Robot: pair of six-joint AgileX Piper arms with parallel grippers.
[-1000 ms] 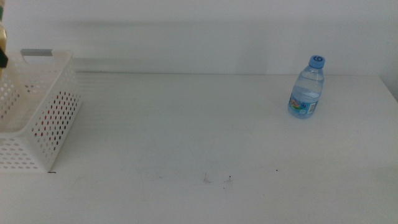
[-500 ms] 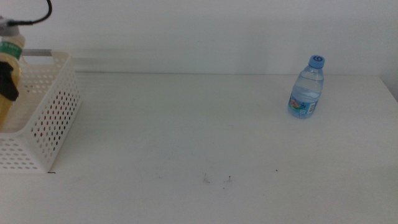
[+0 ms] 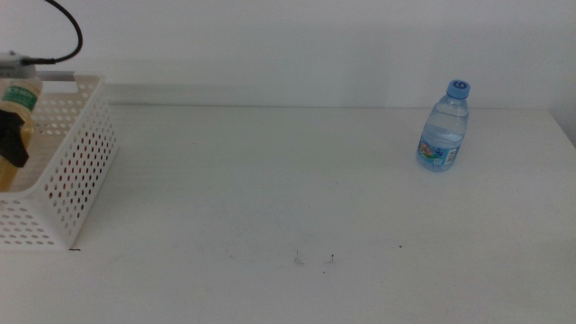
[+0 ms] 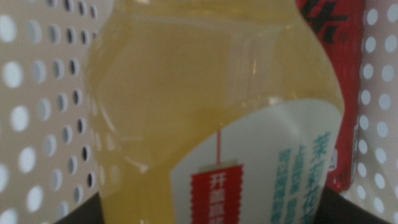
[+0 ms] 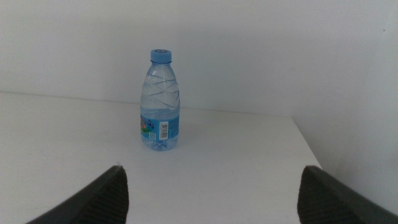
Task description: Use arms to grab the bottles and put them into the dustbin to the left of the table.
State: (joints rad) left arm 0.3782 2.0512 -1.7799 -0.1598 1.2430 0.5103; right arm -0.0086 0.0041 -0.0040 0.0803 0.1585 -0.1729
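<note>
The yellow tea bottle (image 3: 13,121) was at the far left of the middle view, inside the rim of the white dustbin (image 3: 76,171), with a dark finger of the left gripper (image 3: 11,144) across its lower part. In the left wrist view we saw the bottle (image 4: 205,118) filling nearly the whole picture, its green-and-white label close to the lens and the perforated basket walls (image 4: 37,112) on both sides; a red item (image 4: 339,93) showed behind it in the bin. The dark jaws stood at either side of the bottle's base, so we judged the left gripper to be closed around it and holding it over or within the bin. We could not tell whether the bottle touched the bin's floor.

The step in hand, as we read it, was the drop of the first bottle. The next move would call for the jaws to part so the bottle falls free, then for the arm to rise clear of the rim without catching it.

The clear water bottle (image 3: 444,126) stood upright on the table (image 3: 270,180) near its far right corner, untouched. The right gripper (image 5: 211,199) waited short of that bottle (image 5: 160,102), jaws wide apart and empty. It was out of the middle view.
</note>
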